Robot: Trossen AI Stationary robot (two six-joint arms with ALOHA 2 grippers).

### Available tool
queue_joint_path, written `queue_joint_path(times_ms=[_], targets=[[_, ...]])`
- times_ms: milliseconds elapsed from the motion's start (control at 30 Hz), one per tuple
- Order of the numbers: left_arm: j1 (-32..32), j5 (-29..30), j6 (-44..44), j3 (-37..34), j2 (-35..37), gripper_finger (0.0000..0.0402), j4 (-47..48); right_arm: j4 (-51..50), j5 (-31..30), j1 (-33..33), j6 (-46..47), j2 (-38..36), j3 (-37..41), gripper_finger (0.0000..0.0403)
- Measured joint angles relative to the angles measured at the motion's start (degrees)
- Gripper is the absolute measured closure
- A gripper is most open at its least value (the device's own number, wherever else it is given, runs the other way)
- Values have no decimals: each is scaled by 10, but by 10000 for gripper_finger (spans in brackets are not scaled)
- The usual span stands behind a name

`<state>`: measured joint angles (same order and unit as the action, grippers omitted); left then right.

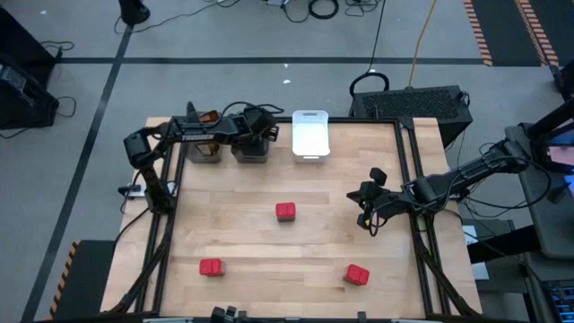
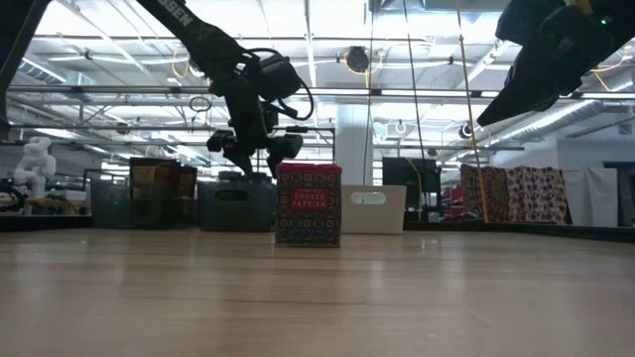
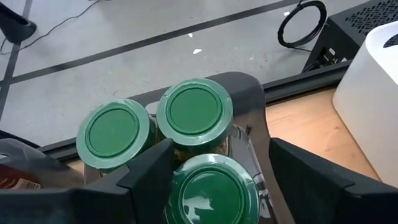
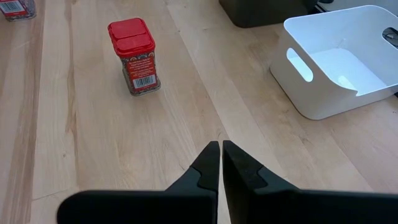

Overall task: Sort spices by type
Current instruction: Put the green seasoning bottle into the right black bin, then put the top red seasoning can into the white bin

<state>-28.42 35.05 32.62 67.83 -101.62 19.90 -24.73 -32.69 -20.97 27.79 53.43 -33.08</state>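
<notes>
- High view: the left gripper point(image 1: 254, 135) hung over the middle dark grey bin point(image 1: 251, 152) at the table's far edge, beside another dark grey bin point(image 1: 203, 151) that held something brown. The white bin point(image 1: 310, 134) stood just to their right, and nothing showed inside it. Three red spice tins stood well apart on the wooden table point(image 1: 314, 215): one near the centre point(image 1: 285, 212), one near the front left point(image 1: 211, 266), one near the front right point(image 1: 357, 274). The right gripper point(image 1: 366, 215) hovered at the table's right side, away from every tin.
- Low view: the central tin, labelled smoked paprika point(image 2: 309, 204), stood upright in front of the row of bins. The left gripper point(image 2: 255, 159) hung just above a dark bin point(image 2: 236, 203); the white bin point(image 2: 372, 209) showed behind the tin.
- Left wrist view: three round green-lidded jars sat packed together in the dark bin point(image 3: 252, 93), two side by side point(image 3: 114, 130) point(image 3: 194, 111) and a third point(image 3: 211, 190) lying between the left gripper's spread fingers point(image 3: 149, 171). The fingers stood open on either side of it; I could not tell whether they touched it.
- Right wrist view: the right gripper point(image 4: 221, 149) had its fingertips pressed together, holding nothing. A red tin point(image 4: 134, 55) stood upright on the wood ahead, and the white bin point(image 4: 298, 87) lay off to one side.
</notes>
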Motion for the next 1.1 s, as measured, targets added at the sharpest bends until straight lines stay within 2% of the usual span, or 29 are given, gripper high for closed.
queue_joint_path(times_ms=[267,433,600,767,833,933,1100], targets=[[1,-3,-24,7,13,133,1,0,0,0,0,0,0,403],[17,-26,-96,24,42,132,2,0,0,0,0,0,0,403],[58,-153,-198,35,91,132,25,0,0,0,0,0,0,403],[106,-390,-297,37,138,132,54,-3,-4,0,-10,0,0,403],[130,-453,-312,37,145,132,55,-1,-4,4,-16,0,0,403],[170,-494,-346,37,146,132,60,0,-4,14,-17,0,0,403],[227,-496,-403,36,136,132,79,1,-1,19,-29,0,0,403]])
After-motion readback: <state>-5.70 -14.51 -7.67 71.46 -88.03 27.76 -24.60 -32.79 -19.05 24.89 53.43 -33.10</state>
